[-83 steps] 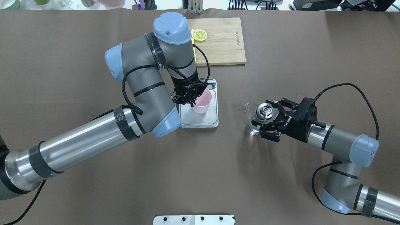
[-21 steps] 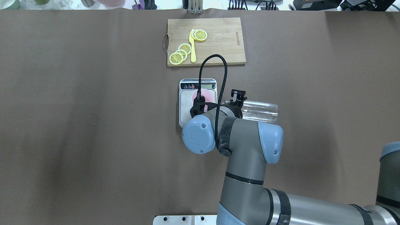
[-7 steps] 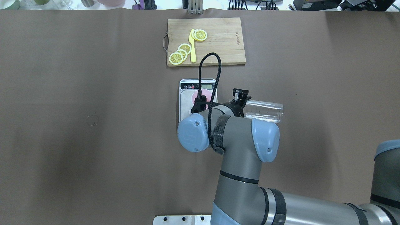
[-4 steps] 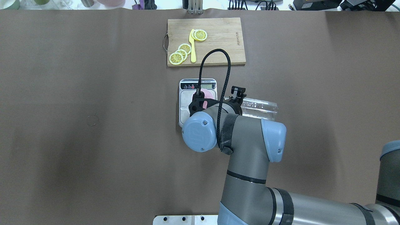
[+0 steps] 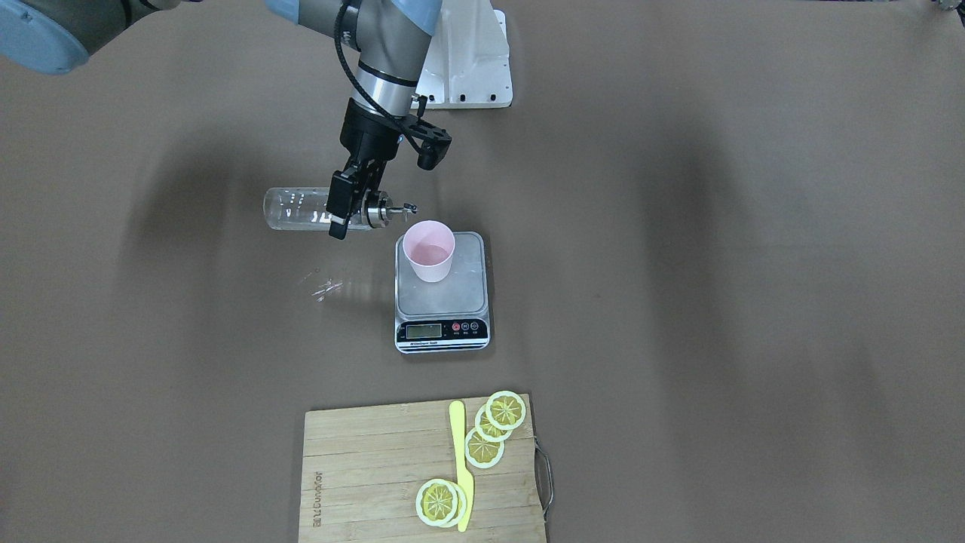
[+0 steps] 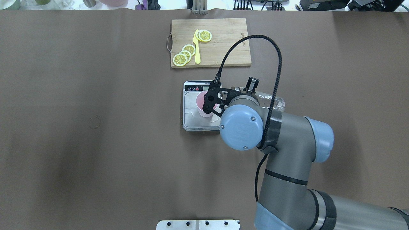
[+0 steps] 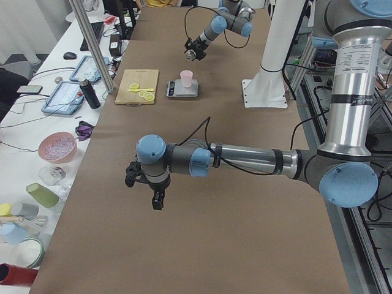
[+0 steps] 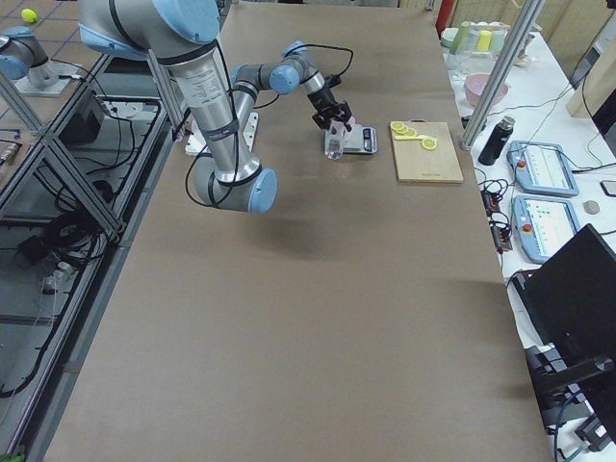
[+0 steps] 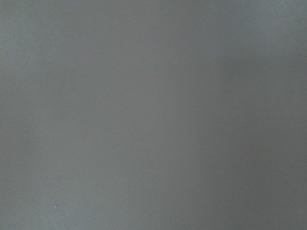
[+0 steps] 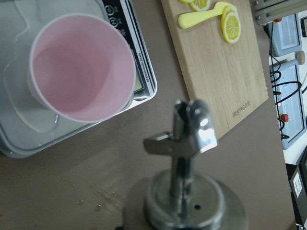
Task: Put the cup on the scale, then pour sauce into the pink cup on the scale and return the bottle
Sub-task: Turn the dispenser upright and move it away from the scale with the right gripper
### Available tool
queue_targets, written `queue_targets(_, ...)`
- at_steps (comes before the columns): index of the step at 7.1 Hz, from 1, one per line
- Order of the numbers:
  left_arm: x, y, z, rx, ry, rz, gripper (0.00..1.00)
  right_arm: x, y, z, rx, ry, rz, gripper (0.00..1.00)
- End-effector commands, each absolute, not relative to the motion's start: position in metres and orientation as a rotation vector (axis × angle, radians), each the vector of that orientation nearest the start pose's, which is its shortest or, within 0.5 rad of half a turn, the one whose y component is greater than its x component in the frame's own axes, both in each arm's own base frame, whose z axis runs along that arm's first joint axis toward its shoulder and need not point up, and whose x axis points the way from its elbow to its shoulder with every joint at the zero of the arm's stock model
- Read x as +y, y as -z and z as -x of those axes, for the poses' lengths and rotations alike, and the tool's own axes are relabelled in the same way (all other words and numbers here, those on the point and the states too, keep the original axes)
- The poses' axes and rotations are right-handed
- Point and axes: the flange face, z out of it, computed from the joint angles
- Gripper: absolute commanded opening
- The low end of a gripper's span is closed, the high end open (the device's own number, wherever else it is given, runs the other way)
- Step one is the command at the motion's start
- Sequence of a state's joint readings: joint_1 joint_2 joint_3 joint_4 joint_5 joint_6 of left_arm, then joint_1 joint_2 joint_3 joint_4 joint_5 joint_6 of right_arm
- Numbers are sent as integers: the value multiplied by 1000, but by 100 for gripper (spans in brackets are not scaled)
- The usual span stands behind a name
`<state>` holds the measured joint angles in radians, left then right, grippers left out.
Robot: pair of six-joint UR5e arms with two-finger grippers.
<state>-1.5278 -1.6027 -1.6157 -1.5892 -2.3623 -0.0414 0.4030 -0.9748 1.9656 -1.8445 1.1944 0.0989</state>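
The pale pink cup (image 5: 428,251) stands upright on the grey platform of the scale (image 5: 445,302), toward its back. My right gripper (image 5: 341,205) is shut on the clear glass bottle (image 5: 298,210) near its neck and holds it lying level above the table. The silver pourer cap (image 5: 384,209) points at the cup and ends just short of its rim. In the right wrist view the pourer (image 10: 184,143) is in front and the cup (image 10: 79,72) is up left. My left gripper (image 7: 145,187) shows only in the exterior left view, far from the scale; I cannot tell if it is open.
A wooden cutting board (image 6: 223,41) with lemon slices (image 6: 183,56) and a yellow knife (image 6: 196,48) lies beyond the scale. Wet spots (image 5: 326,286) mark the table beside the scale. A thin clear puddle (image 10: 29,115) lies on the scale's platform.
My right arm has swung to the right and turned its wrist, so more of the cup shows. The bottle stays in the gripper, shifted slightly farther back.
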Motion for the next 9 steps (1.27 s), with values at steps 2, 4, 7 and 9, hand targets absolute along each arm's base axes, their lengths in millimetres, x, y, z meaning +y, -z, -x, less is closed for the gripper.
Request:
queue_targets(2, -512, -619, 41, 792, -45, -57, 98, -398, -199, 424, -356, 780, -954, 35)
queue_targets(4, -513, -622, 40, 792, -44, -49, 98, -415, -218, 378, -502, 743, -1007, 35)
queue_targets(7, -512, -625, 40, 789, -37, -43, 99, -423, -290, 309, -657, 712, -1080, 35)
queue_targets(9, -513, -629, 39, 786, -36, -37, 99, -435, -361, 283, -740, 695, -1122, 35)
